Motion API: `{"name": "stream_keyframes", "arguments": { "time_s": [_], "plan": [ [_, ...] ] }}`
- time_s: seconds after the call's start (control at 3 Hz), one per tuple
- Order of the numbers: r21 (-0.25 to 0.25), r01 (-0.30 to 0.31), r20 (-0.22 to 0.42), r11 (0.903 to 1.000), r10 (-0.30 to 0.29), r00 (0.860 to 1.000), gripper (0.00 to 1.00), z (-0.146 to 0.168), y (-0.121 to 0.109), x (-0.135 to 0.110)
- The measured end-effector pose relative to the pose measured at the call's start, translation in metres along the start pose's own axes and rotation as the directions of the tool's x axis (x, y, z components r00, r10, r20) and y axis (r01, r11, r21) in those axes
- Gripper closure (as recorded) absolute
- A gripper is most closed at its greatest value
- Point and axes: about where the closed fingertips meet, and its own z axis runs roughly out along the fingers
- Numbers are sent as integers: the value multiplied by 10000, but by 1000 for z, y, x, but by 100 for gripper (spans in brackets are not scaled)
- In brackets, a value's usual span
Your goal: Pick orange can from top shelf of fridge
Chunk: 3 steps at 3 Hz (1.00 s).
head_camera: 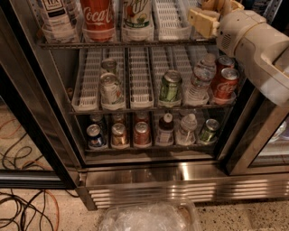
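while arm stretches up, end effector at top shelf, grip unclear

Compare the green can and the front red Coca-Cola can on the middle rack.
The green can is green; the front red Coca-Cola can is red. The green can has bare tray behind it; the red one has another red can behind. Both stand upright at the middle rack's front edge. The gripper is above them, at the top shelf.
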Motion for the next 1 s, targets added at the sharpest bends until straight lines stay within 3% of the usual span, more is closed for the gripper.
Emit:
{"name": "stream_keyframes", "arguments": {
  "time_s": [0.67, 1.0],
  "plan": [
    [271, -163, -129, 9995, 167, 9998, 40, 7, -2, -4],
    [333, -287, -265, 9990, 296, 9992, 58, 8, -1, 0]
  ]
}}
